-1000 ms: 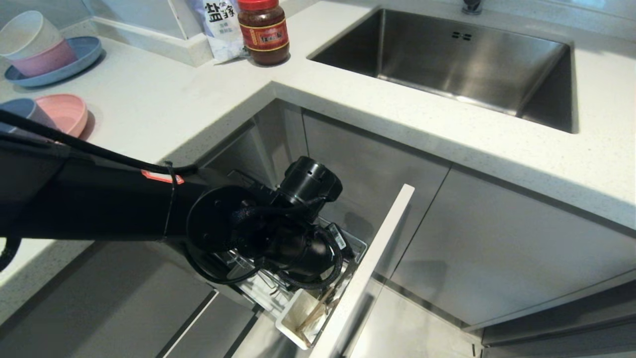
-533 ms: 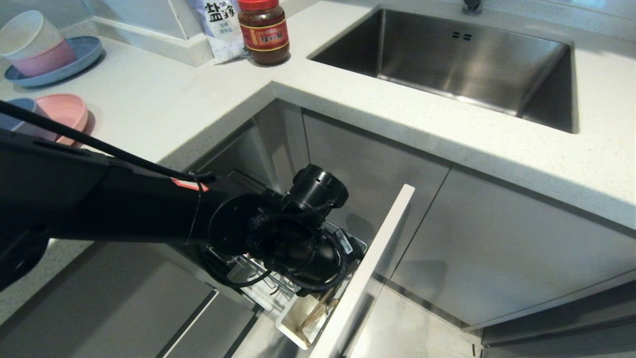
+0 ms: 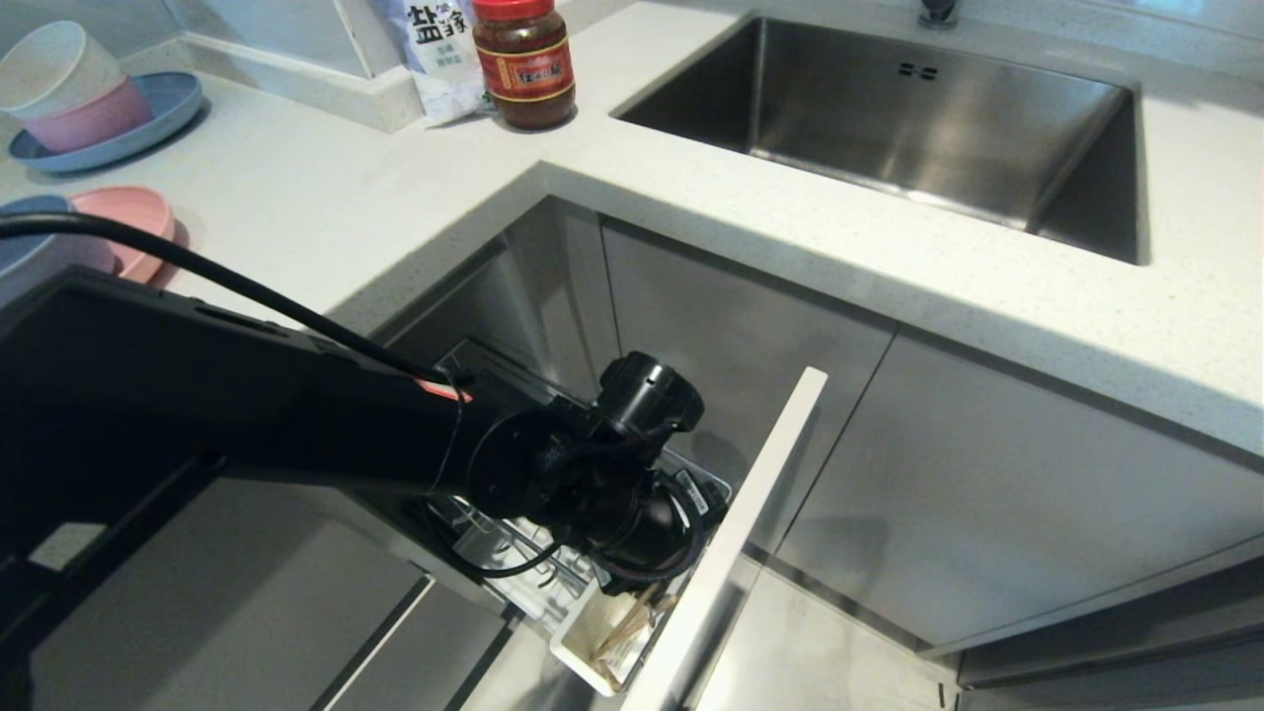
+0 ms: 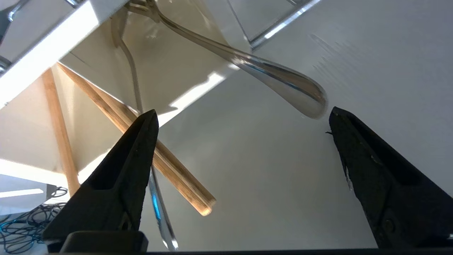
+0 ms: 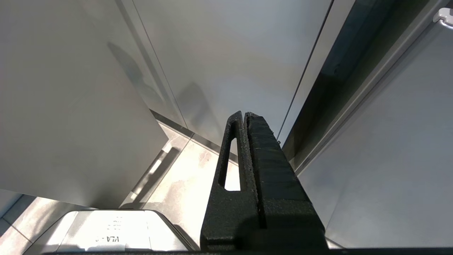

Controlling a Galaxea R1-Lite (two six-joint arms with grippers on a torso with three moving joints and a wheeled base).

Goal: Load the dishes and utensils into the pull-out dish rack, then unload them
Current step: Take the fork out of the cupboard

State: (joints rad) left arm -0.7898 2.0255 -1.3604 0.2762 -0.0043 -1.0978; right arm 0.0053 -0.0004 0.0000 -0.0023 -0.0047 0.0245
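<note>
My left arm reaches down into the pull-out dish rack point(image 3: 499, 553), its wrist point(image 3: 632, 513) over the white utensil cup point(image 3: 583, 647). The left gripper point(image 4: 243, 109) stands open and empty just above the cup point(image 4: 46, 60). Sticking out of the cup are the wooden chopsticks point(image 4: 170, 166), the slim spoon handle point(image 4: 132, 81) and the fork's rounded handle point(image 4: 283, 85), whose end lies close to one fingertip point(image 4: 354, 141). The pink plate point(image 3: 133, 212) and blue-grey bowl point(image 3: 44, 255) sit on the counter at far left. My right gripper point(image 5: 244, 115) hangs shut beside cabinet fronts.
The rack's pale cabinet front point(image 3: 731, 553) stands right beside the cup. The steel sink point(image 3: 889, 118) is at the back right. A red-lidded jar point(image 3: 523, 64), a salt bag point(image 3: 439, 54) and stacked bowls on a blue plate point(image 3: 69, 89) stand on the counter.
My left arm has sunk lower and shifted right, bringing the wrist closer over the utensil cup. Everything on the counter is as before.
</note>
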